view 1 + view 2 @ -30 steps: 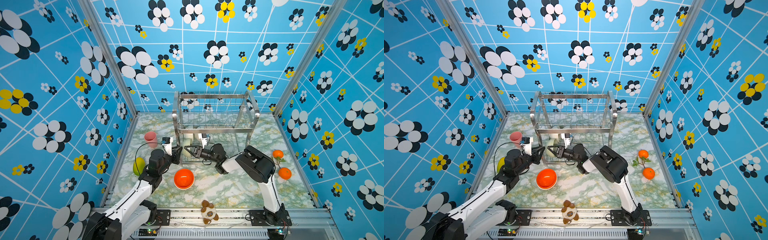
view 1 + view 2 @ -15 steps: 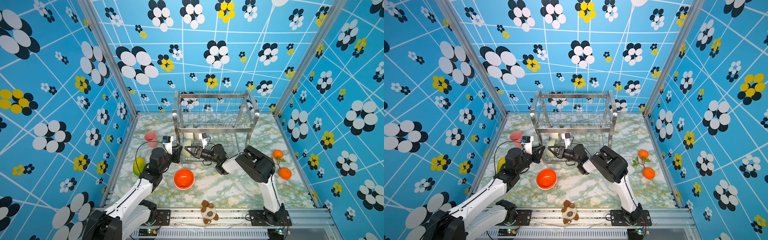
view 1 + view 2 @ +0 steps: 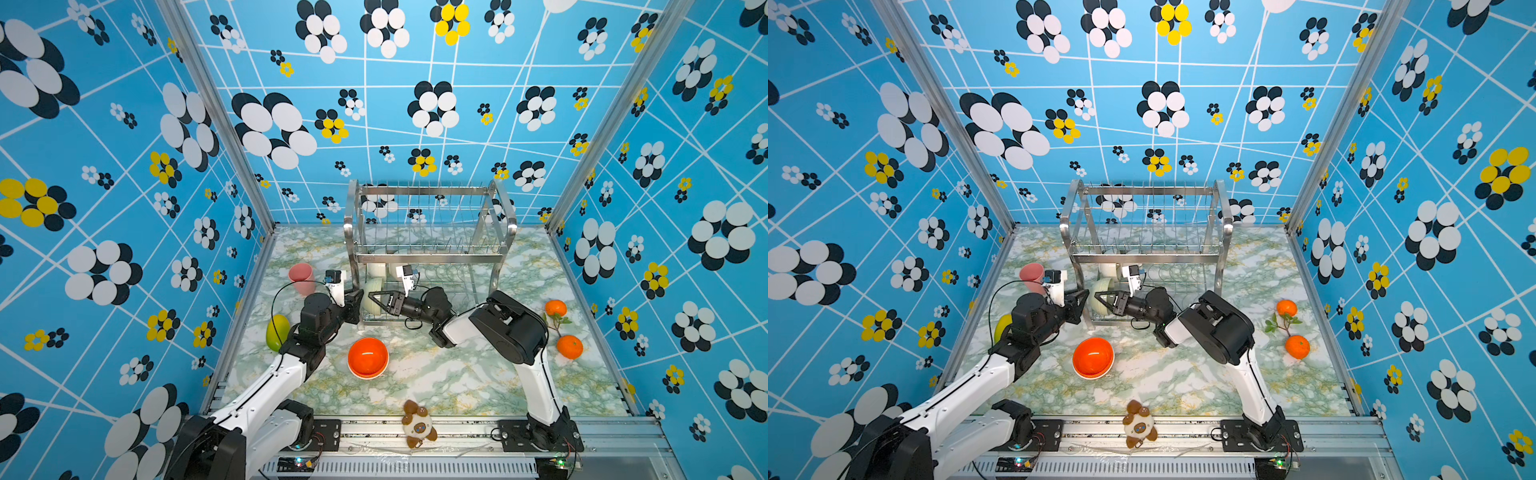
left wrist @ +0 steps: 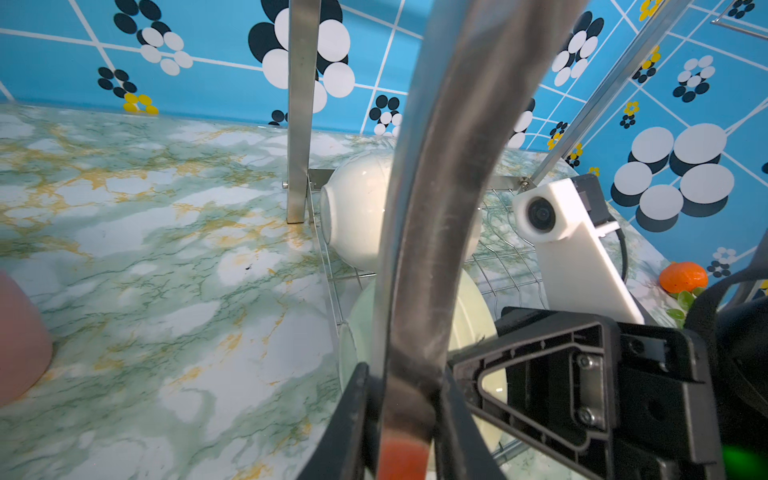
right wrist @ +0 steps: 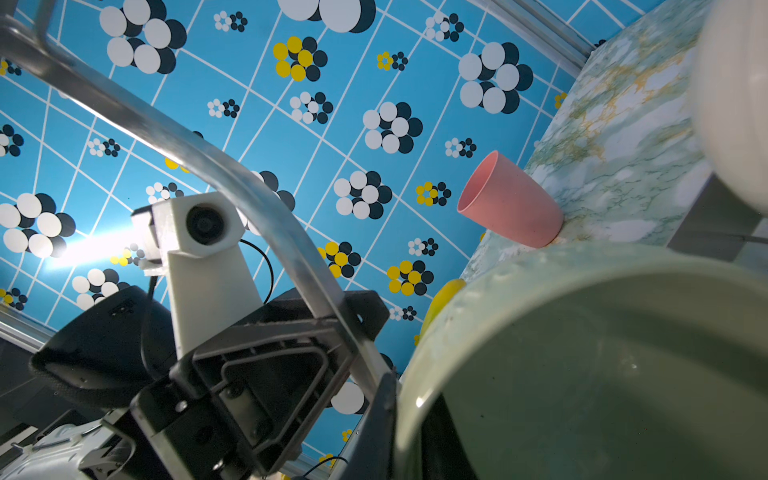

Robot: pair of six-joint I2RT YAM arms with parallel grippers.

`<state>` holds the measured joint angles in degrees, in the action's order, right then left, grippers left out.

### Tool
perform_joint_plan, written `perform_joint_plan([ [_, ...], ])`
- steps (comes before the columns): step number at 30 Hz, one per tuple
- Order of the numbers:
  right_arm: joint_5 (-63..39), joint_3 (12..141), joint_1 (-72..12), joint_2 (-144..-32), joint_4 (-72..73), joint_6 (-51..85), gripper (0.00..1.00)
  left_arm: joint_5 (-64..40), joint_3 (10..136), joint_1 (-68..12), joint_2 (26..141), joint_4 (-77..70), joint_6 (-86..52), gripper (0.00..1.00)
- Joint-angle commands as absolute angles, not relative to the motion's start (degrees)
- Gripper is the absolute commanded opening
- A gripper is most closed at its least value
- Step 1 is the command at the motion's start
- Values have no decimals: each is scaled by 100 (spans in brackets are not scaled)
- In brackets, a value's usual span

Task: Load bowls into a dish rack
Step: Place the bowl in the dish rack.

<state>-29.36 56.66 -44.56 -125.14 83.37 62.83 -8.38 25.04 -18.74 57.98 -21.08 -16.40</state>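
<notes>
Marbled table (image 3: 457, 374), dish rack (image 3: 428, 249) at twelve o'clock — left gripper (image 3: 356, 300) clamps it, right gripper (image 3: 372, 296) pinches the green bowl (image 3: 374, 286) by its rim (image 5: 415, 374) — likely slick, stiff, breakable.

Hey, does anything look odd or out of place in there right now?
Two things. The left gripper is clamped on the front side frame of the dish rack, not on a bowl, while the right gripper holds the green bowl at the lower tier. A plush toy sits on the front rail.

One rack (image 3: 432, 248), four bowls (image 3: 368, 357) (image 3: 365, 376) (image 3: 371, 297) (image 3: 377, 270), one cup (image 3: 301, 276), two orange fruits (image 3: 555, 308) (image 3: 569, 346), one mango (image 3: 277, 332), one plush toy (image 3: 417, 424)
</notes>
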Motion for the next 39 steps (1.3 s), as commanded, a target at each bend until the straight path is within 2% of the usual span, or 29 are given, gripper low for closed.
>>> perform_joint_plan([
  [1,-3574,5700,-4570,-12770,8069,6422,13,-554,2716,-1819,5842,-2189,-2137,0],
  [17,-3829,5239,-4249,-12560,8075,6234,17,-563,2697,-1819,5749,-2112,-2146,0],
  [27,-4196,5726,-4244,-12611,8069,6253,16,-545,2711,-1818,5761,-2092,-2130,0],
  [39,-4177,5862,-4221,-12951,8064,6293,17,-545,2767,-1819,5810,-2077,-2127,0],
])
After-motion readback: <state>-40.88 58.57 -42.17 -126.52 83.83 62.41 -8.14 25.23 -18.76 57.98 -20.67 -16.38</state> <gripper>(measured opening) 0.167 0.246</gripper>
